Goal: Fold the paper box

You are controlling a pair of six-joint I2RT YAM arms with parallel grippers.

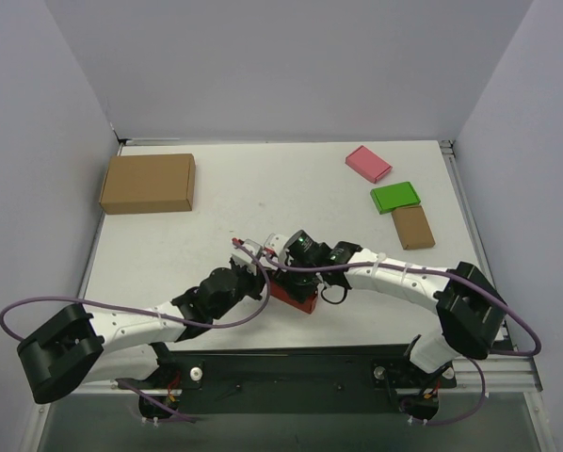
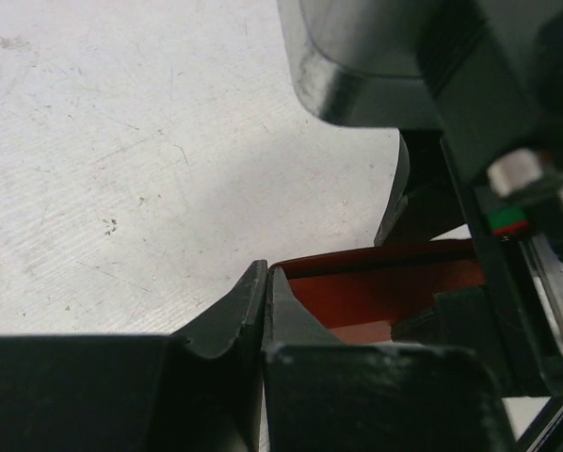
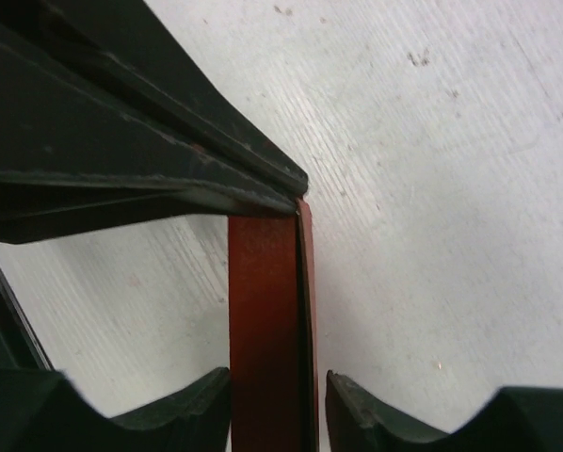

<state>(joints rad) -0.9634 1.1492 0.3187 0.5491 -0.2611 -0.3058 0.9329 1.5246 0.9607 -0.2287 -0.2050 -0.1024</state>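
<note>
The red paper box (image 1: 298,298) sits on the white counter (image 1: 263,202), near the front edge and about in the middle. Both arms reach in and meet right over it, so from above only part of it shows.

The left hand (image 2: 265,278) is clenched. Its two fingers (image 2: 230,315) are pressed flat against each other, with only a thin line between them. Their tips sit right at the edge of the red box. I cannot tell if a thin bit of red card is pinched in there or not.

The right hand (image 3: 277,388) is released. A red wall of the box stands up straight between its two fingers (image 3: 361,410). One finger looks like it touches the red wall, and the other has a small gap beside it (you can see a slice of white counter in that gap). A dark piece of the other arm sits on the top end of that red wall.

Far from the arms, a big brown carton (image 1: 148,183) lies at the back left. At the back right lie a pink flat box (image 1: 368,163), a green flat box (image 1: 395,197) and a small brown flat box (image 1: 412,226), all close to each other.
</note>
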